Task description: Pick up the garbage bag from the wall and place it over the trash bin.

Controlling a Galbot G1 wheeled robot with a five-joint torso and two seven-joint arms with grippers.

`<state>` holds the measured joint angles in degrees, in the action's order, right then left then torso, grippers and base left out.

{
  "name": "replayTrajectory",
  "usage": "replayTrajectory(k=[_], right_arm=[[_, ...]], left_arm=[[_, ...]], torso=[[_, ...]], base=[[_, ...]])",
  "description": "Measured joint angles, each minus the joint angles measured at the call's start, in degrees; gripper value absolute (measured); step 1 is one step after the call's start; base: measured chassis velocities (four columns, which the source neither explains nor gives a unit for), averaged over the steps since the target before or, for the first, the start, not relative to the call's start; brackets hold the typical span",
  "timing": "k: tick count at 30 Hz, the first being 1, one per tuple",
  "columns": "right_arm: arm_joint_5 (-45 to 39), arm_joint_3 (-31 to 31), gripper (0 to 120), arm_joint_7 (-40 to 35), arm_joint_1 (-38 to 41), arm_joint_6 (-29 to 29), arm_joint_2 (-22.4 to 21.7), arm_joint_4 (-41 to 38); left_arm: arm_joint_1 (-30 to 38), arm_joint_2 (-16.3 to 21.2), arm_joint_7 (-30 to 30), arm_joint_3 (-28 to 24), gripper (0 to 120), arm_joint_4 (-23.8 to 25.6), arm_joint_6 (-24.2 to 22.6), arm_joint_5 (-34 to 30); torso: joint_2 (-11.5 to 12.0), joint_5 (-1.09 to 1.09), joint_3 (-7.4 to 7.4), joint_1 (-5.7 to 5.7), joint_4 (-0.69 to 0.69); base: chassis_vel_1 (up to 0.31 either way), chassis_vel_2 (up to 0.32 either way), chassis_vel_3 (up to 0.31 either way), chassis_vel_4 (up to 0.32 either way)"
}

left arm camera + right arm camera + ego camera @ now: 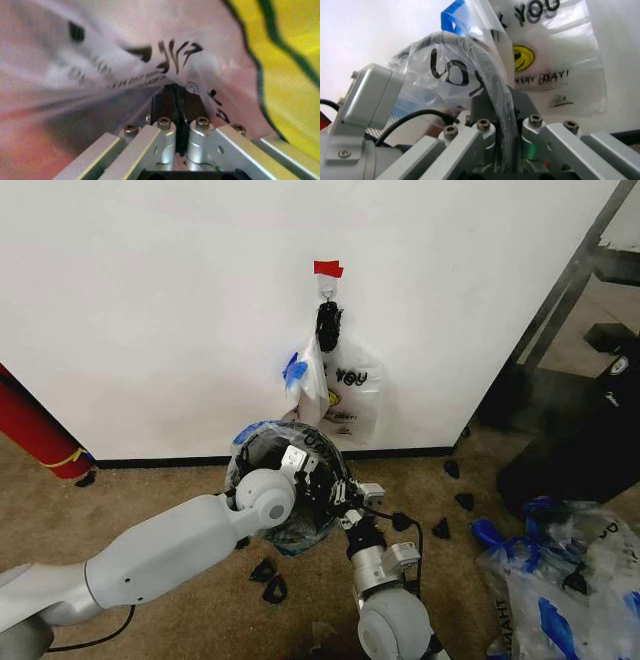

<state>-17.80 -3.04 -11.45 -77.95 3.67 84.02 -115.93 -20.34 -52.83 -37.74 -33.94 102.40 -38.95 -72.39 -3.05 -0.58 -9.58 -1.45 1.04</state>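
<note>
Wall [150, 300]; garbage bag [470, 63] in both grippers.

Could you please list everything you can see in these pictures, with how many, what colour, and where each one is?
Garbage bag: one, thin whitish plastic with blue patches, stretched over the trash bin between both grippers.
Trash bin: one, black, on the floor below the hook, wrapped in the garbage bag.
Wall: one, white with a black baseboard, behind the bin.
Red tape: one piece, on the wall above the hook.
Hanging bags: whitish, black "YOU" lettering, on the hook.
Red cylinder: one, yellow band, far left by the wall.
Heap of bags: clear and blue, on the floor at right.
Black scraps: several, scattered on the brown carpet.
Left gripper: shut on the garbage bag.
Right gripper: shut on the garbage bag, at the bin's right side.
</note>
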Motion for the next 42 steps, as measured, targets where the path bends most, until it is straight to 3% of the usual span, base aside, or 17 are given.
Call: replayTrajectory(k=[6, 12, 18, 25, 42], right_arm=[[-1.2, -0.5, 0, -0.6, 0.7, -0.5, -0.2, 0.6], [-3.5, -1.5, 0, -1.5, 2.6, -1.2, -0.6, 2.1], [-4.2, -1.5, 0, -1.6, 2.9, -1.4, -0.6, 2.4], [-4.0, -1.2, 0, -1.6, 2.4, -1.5, -0.4, 2.2], [-2.5, -0.9, 0, -1.4, 1.5, -1.9, -0.3, 0.9]], left_arm=[[-1.0, 2.1, 0.2, 1.5, 0, 2.2, 0.6, -0.4], [-3.2, 8.0, 0.9, 3.4, 0, 11.4, 2.4, -0.1], [-7.0, 11.2, 2.9, 7.2, 0, 16.1, 7.1, 2.4], [-7.9, 11.0, 1.2, 9.6, 0, 16.1, 12.5, 3.4], [-3.8, 5.6, 3.0, 5.9, 0, 7.6, 14.2, 2.3]], torso=[[0.0, 0.00, 0.00, 0.00, -0.02], [0.0, 0.00, 0.00, 0.00, -0.01], [0.0, 0.00, 0.00, 0.01, -0.01], [0.0, 0.00, 0.00, 0.01, -0.01], [0.0, 0.01, -0.01, 0.00, 0.00]], base=[[0.000, 0.000, 0.000, 0.000], [0.000, 0.000, 0.000, 0.000], [0.000, 0.000, 0.000, 0.000], [0.000, 0.000, 0.000, 0.000], [0.000, 0.000, 0.000, 0.000]])
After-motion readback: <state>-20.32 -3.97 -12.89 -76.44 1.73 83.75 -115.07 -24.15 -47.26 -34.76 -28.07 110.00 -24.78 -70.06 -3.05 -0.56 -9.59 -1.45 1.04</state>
